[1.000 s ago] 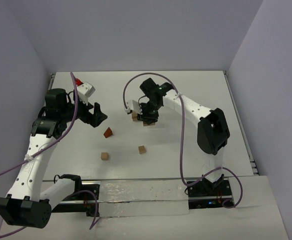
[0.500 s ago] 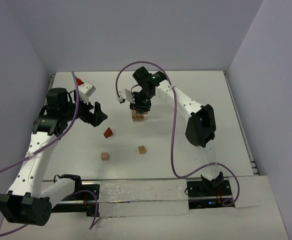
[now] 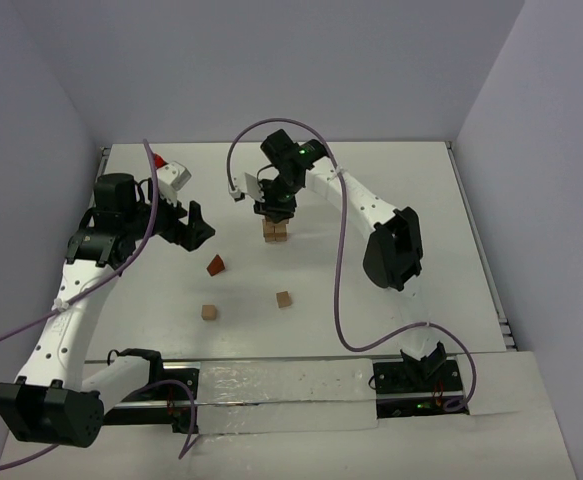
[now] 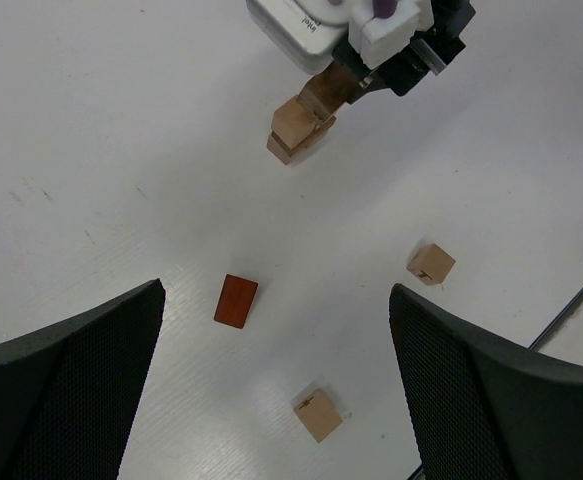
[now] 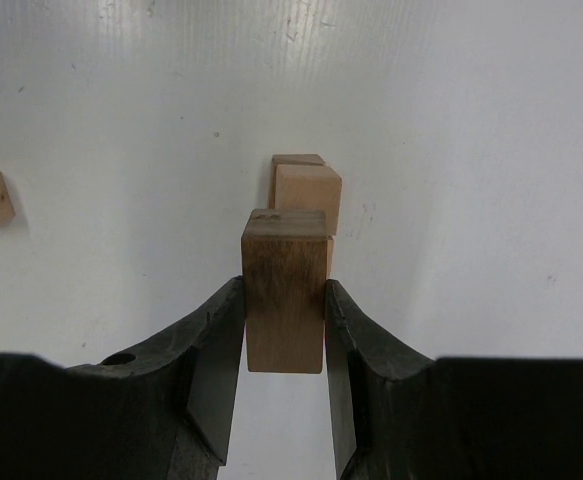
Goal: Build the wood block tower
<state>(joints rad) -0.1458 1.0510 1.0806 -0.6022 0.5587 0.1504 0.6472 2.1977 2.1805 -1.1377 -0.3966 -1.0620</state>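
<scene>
1. Right gripper [image 3: 276, 210]: pinching one longish brown wooden block [image 5: 284, 300], held at the short stack of light-tan wooden cubes [image 4: 293, 135] mid-table. Whether it touches the stack cannot be determined.
2. Left gripper [image 3: 195, 231]: spread wide, holding nothing, above the white table [image 3: 421, 170].
3. Reddish-brown wooden wedge block [image 4: 236, 300]: lying loose, apart from the stack.
4. Two loose light-tan cubes: near cube [image 4: 317, 415] and side cube [image 4: 431, 264], apart from each other, on the table.

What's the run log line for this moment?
right gripper: shut on longish brown block, at stack | left gripper: open, empty | loose: red wedge, two cubes
</scene>
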